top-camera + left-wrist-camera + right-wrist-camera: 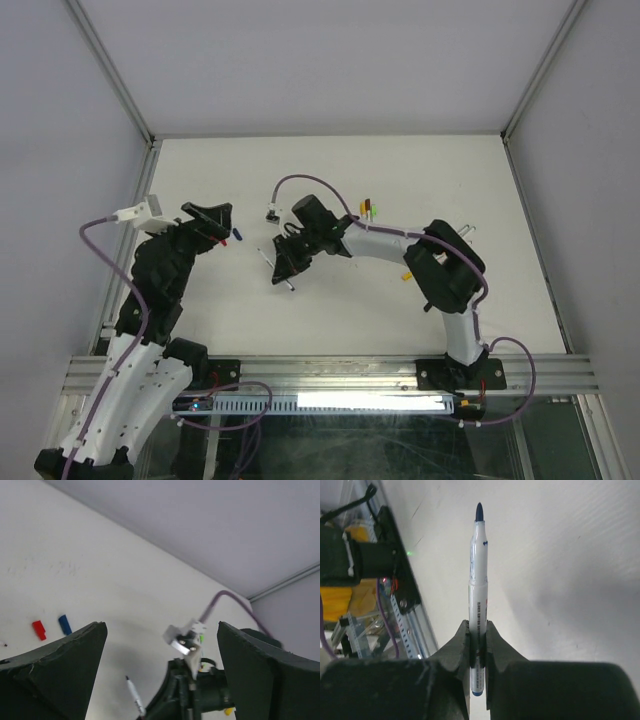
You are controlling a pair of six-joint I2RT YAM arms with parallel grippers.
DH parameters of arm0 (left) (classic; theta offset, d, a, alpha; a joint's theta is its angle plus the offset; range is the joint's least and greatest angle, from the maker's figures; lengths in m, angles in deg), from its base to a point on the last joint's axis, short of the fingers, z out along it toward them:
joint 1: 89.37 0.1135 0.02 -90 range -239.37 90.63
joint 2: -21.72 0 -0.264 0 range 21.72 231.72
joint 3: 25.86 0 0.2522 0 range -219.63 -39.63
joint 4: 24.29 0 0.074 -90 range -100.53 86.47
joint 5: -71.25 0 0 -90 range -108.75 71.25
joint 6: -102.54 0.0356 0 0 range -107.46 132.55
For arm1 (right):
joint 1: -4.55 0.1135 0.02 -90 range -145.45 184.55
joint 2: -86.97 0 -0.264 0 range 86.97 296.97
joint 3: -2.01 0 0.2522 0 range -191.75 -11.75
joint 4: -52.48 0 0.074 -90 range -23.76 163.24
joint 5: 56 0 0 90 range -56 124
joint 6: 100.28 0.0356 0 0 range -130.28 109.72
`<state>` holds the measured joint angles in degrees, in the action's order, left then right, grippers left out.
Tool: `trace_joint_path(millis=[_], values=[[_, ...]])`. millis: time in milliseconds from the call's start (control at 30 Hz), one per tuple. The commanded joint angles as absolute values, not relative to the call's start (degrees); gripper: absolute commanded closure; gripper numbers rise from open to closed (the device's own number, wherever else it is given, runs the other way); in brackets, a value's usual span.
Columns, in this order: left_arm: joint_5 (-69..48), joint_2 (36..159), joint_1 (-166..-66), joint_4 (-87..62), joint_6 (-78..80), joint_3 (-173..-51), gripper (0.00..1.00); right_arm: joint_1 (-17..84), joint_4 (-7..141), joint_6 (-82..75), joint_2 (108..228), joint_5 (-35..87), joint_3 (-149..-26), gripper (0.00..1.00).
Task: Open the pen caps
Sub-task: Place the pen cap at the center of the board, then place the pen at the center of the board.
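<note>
- My left end effector (161, 629) stands wide, with nothing between its fingers.
- A red cap (38, 629) and a blue cap (64, 624) lie side by side on the worktop (100, 570), close to one of those fingers.
- My right end effector (478, 632) is clamped on a white pen (479, 580), whose dark blue tip is bare and points away from the fingers.
- A few more caps (370, 208) sit clustered beyond the right arm, and a yellow cap (407, 272) lies beside it.

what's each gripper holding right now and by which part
Right gripper clamps a white pen by the rear of its barrel, dark tip pointing away. Left gripper is open, holding nothing.
</note>
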<state>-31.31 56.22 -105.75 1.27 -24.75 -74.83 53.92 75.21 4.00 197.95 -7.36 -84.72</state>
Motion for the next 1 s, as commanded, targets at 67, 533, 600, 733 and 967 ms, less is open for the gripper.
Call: trace_joint_path(millis=[67, 533, 600, 733, 967], values=[[-34.2, 47.4, -105.3, 3.8, -21.2, -78.4, 0.03, 59.2, 85.9, 16.8, 208.1, 12.0, -102.9, 1.0], [-34.4, 45.1, -105.3, 5.8, -20.1, -79.2, 0.02, 64.2, 96.9, 19.0, 217.0, 30.1, -117.1, 0.96], [-34.9, 44.4, -105.3, 5.9, -20.2, -79.0, 0.02, 64.6, 97.3, 19.0, 217.9, 30.2, -117.4, 0.94], [-36.0, 43.1, -105.3, 5.9, -20.4, -78.7, 0.02, 64.7, 97.7, 19.1, 218.7, 31.4, -117.5, 0.87], [-36.4, 42.6, -105.3, 5.8, -20.6, -78.4, 0.02, 64.8, 98.2, 18.3, 219.1, 32.8, -116.9, 0.7]])
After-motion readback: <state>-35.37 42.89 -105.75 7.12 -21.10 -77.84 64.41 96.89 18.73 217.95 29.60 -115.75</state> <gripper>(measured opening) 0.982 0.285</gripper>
